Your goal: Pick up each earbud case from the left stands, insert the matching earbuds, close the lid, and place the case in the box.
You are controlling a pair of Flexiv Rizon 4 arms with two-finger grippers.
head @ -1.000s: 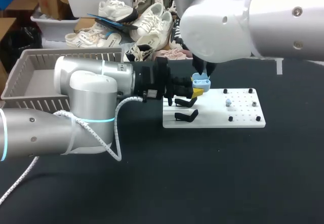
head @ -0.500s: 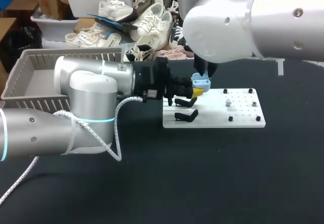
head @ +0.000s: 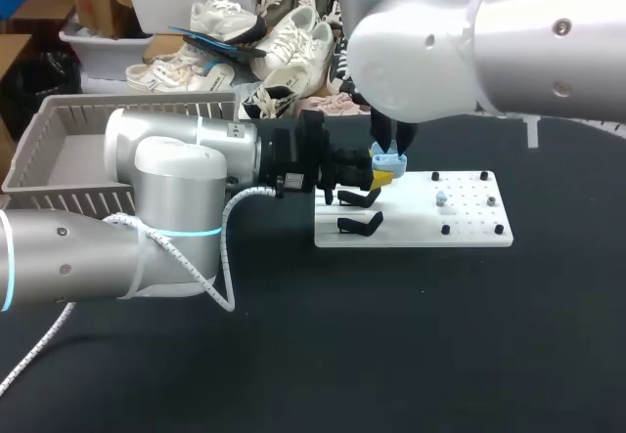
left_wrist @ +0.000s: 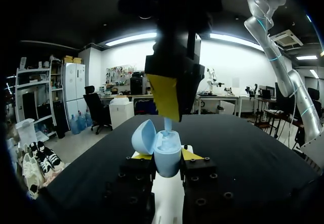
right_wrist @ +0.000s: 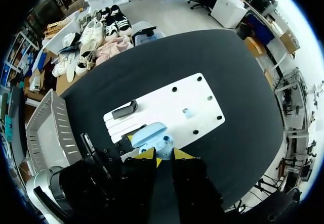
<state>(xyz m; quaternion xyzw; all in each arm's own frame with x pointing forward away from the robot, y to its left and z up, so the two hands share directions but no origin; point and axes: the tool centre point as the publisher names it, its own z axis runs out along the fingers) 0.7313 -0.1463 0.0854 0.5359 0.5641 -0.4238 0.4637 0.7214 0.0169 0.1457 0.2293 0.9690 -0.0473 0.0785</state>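
My left arm (head: 166, 184) lies low and level over the black table (head: 391, 355), coming in from the left side with its wrist pointing right. Its claw (head: 381, 175) is clenched on the pale-blue earbud case (left_wrist: 168, 163), one yellow tip on each side. The case is held upright above the left half of the white board's far edge, with its lid (left_wrist: 143, 135) swung open to one side.

Directly above the case, my right arm (head: 469, 42) comes down steeply from the right. Its claw (left_wrist: 168, 117) points straight down into the open case, its yellow tips drawn close on a small pale-blue earbud (left_wrist: 167, 125) that reaches into the case's cavity. From the right wrist, the case shows just ahead of those tips.

Two black stands (head: 360, 223) sit on the board's left end, beside the left claw. Another pale earbud (head: 441, 198) rests further right among black pegs. The grey basket (head: 59, 150) stands well apart at the far left.
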